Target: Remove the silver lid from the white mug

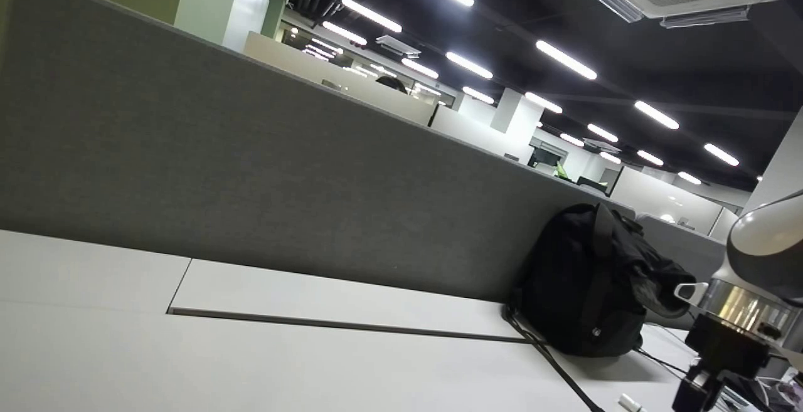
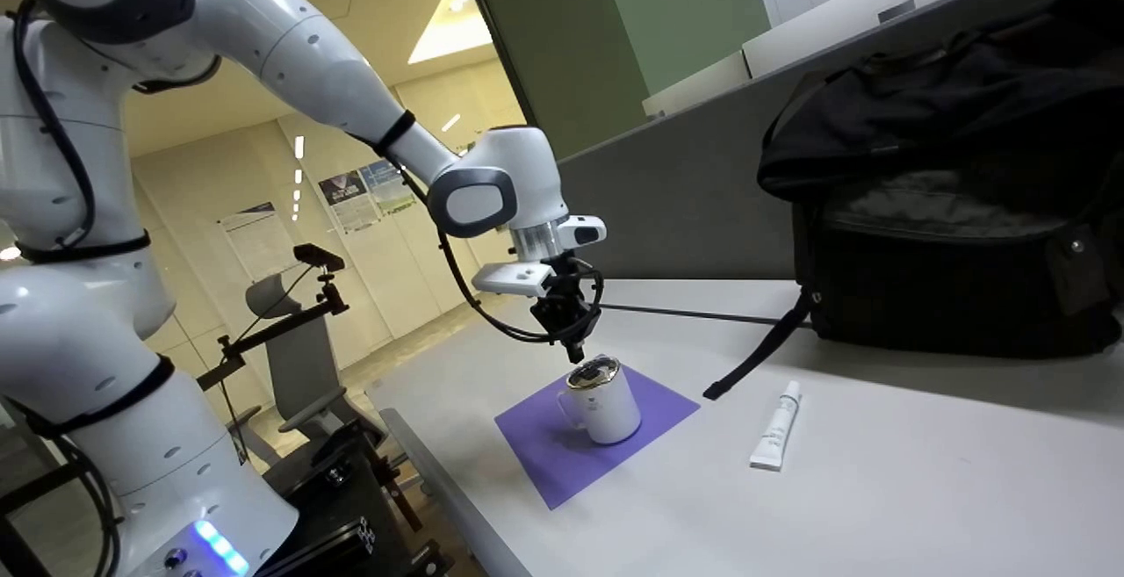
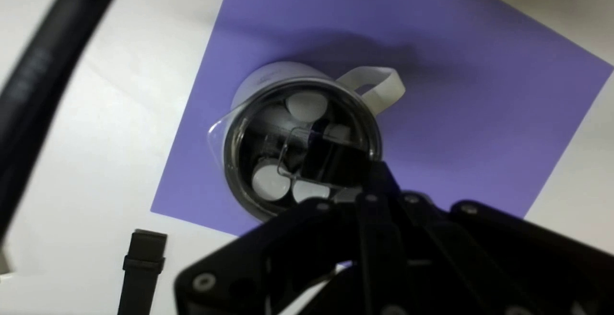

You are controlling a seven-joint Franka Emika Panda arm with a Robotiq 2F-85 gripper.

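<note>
Purple and flat, a sheet (image 2: 562, 465) lies near the edge of the surface (image 2: 878, 507); room for moving runs from it to a white tube (image 2: 776, 429). Only the wrist view shows pale rounded shapes (image 3: 271, 181) under or mirrored in the silver lid (image 3: 288, 147); I cannot tell which. The lid tops the white mug (image 2: 610, 410) on the sheet; the fingers (image 2: 575, 351), near its rim, look clenched together.

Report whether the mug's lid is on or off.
On. The silver lid caps the white mug in an exterior view and the wrist view; how firmly, I cannot tell.
</note>
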